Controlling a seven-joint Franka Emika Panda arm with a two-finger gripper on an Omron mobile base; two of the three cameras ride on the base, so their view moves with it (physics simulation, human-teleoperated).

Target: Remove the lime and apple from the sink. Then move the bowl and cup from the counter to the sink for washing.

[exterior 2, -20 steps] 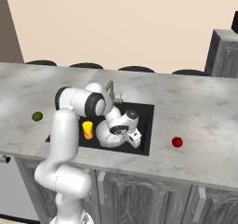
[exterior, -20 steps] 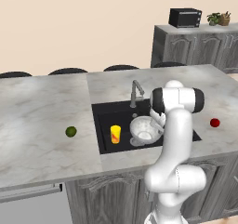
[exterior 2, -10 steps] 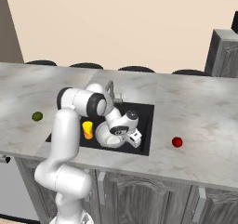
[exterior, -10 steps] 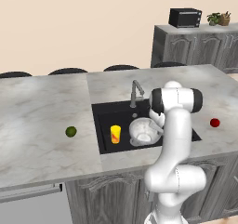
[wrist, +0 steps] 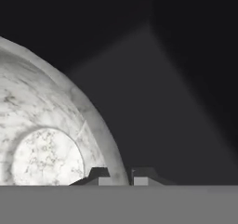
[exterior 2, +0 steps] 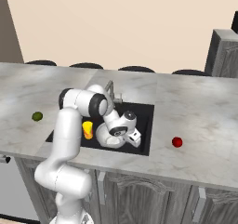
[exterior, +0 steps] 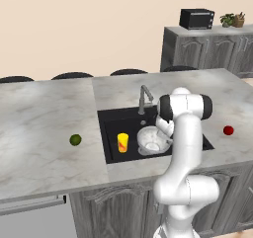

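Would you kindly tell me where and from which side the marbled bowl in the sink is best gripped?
By its thin rim, from above, one finger inside and one outside: the bowl sits upright in the sink, too wide to span. The tool already pinches it so.

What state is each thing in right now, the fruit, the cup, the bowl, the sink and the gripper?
lime: on the counter, left of the sink.
apple: on the counter, right of the sink.
cup: upright in the sink.
bowl: in the sink, rim pinched.
sink: holds cup and bowl.
gripper: shut on the bowl's rim.
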